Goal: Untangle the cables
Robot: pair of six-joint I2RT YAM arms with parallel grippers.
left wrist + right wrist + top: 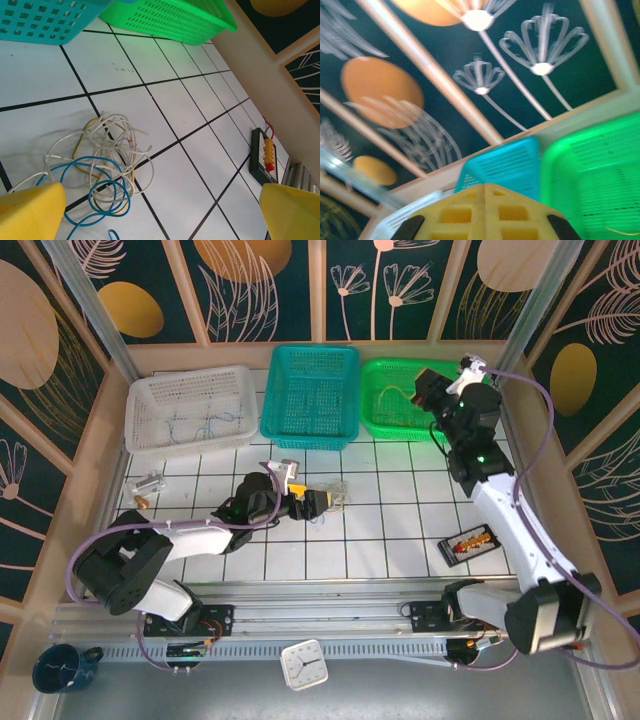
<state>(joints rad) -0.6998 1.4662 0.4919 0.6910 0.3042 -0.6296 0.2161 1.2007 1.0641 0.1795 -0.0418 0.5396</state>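
Observation:
The cables point(102, 162) lie in a small loose tangle of white, blue and yellow strands on the tiled table; from above the cables point(337, 496) sit near the table's middle. My left gripper point(160, 220) hangs just above them, open wide. The tangle lies toward its left yellow fingertip point(30, 210), and nothing is between the pads. From above, the left gripper point(316, 502) is right beside the tangle. My right gripper point(428, 392) is raised over the green basket point(390, 430), its yellow pads point(470, 210) pressed together on a thin yellow cable.
A white basket point(180, 443) holding thin bluish wires stands at the back left, with a teal basket point(300, 435) beside it. A black terminal block point(468, 542) lies at the front right. A small clear piece point(148, 483) lies at the left.

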